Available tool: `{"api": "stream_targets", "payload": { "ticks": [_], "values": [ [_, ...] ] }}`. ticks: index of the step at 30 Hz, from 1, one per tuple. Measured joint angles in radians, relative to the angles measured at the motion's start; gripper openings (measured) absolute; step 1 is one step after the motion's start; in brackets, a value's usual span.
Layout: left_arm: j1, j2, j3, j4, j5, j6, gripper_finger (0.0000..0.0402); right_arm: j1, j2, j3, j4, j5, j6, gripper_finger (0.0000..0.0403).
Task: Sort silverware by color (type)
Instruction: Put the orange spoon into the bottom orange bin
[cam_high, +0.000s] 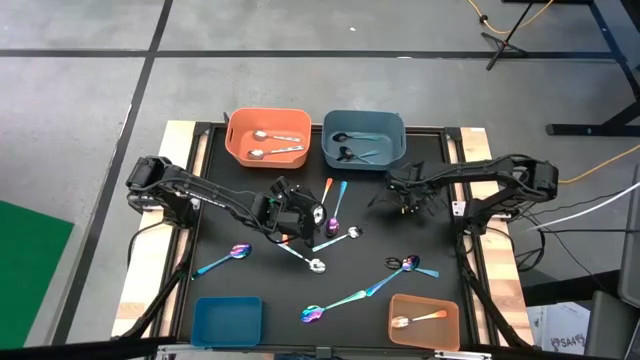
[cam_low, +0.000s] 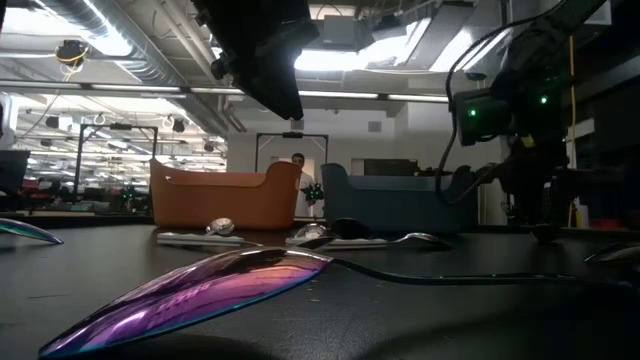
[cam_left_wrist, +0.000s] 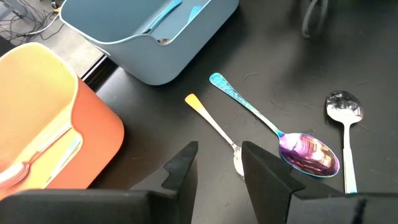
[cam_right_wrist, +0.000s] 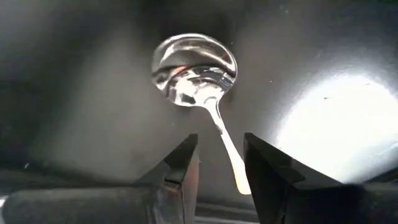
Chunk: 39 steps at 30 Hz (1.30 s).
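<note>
Nearest the low camera lies an iridescent purple-blue spoon (cam_low: 215, 290), bowl down on the black tabletop (cam_high: 260, 280), with others scattered behind it.

At the middle of the tabletop, the left end effector (cam_left_wrist: 217, 168) hovers with its fingers spread, empty, straddling the neck of an orange-handled spoon (cam_left_wrist: 214, 130). Just beside that spoon lie an iridescent spoon with a teal handle (cam_left_wrist: 283, 134) and a plain silver spoon (cam_left_wrist: 344, 124). The right end effector (cam_right_wrist: 219, 165) hangs low over the tabletop's right side, in front of the far blue bin (cam_high: 363, 140). Its fingers are also spread and hold nothing, either side of the handle of a shiny silver spoon (cam_right_wrist: 199, 78).

Sorting looks partly done. The far orange bin (cam_high: 266, 135) holds silver spoons, the far blue bin dark ones, and the near orange bin (cam_high: 424, 320) one orange-handled spoon. The near blue bin (cam_high: 227, 320) looks empty.

For the grasp in hand, each end effector should probably descend straight until its fingertips almost touch the tabletop, then close across the narrow handle, not the bowl. These thin handles will likely slip or pivot if pinched off-centre. The left arm should avoid nudging the neighbouring iridescent spoon.
</note>
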Motion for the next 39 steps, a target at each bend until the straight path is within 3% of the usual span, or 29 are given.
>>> {"api": "stream_targets", "payload": {
  "ticks": [11,21,33,39],
  "values": [
    [0.000,0.000,0.000,0.000,0.000,0.007,0.0118,-0.116,0.000,-0.051,0.075,-0.001,-0.073,0.0117],
    [0.000,0.000,0.000,0.002,0.006,0.007,0.0118,-0.127,-0.002,-0.070,0.098,-0.023,-0.076,0.0115],
    [0.000,0.000,0.000,0.003,0.008,0.007,0.0118,-0.127,-0.001,-0.071,0.095,-0.044,-0.075,0.0012],
    [0.000,0.000,0.000,0.003,0.008,0.007,0.0118,-0.126,-0.001,-0.070,0.092,-0.046,-0.069,0.0008]
  ]
}}
